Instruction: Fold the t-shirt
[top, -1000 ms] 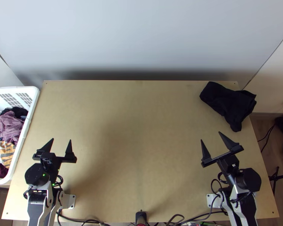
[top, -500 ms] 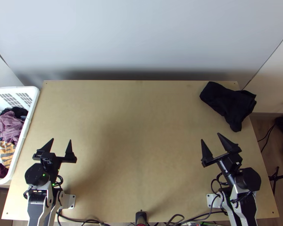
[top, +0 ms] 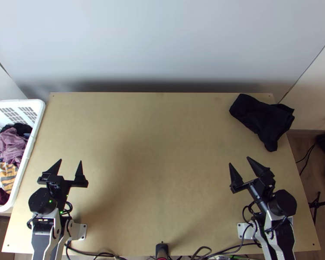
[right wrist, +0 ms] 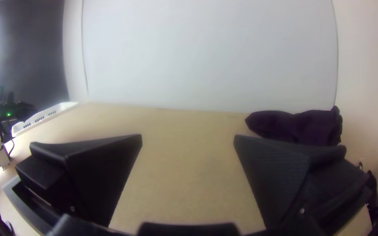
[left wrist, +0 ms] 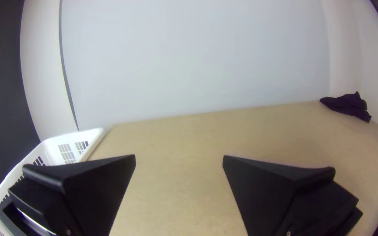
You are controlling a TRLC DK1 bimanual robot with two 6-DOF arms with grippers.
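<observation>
A black cloth (top: 263, 117) lies bunched at the table's far right corner in the top view, one end hanging toward the right edge. My left gripper (top: 70, 164) stands open near the left front, far from the cloth; its own wrist view has the left gripper (left wrist: 179, 158) with nothing between its spread fingers. Nearer the cloth, on its front side, my right gripper (top: 239, 160) is open too. In the right wrist view the right gripper (right wrist: 188, 137) holds nothing, and the dark cloth (right wrist: 298, 126) lies beyond one of its fingers.
A white basket (top: 27, 162) holding several garments stands at the table's left edge. The light wooden table (top: 158, 151) has a wall (top: 162, 43) behind it. Black cables (top: 232, 250) run along the near edge.
The right gripper has drawn back slightly toward its base and turned a little. The left arm and the black cloth have kept still.
</observation>
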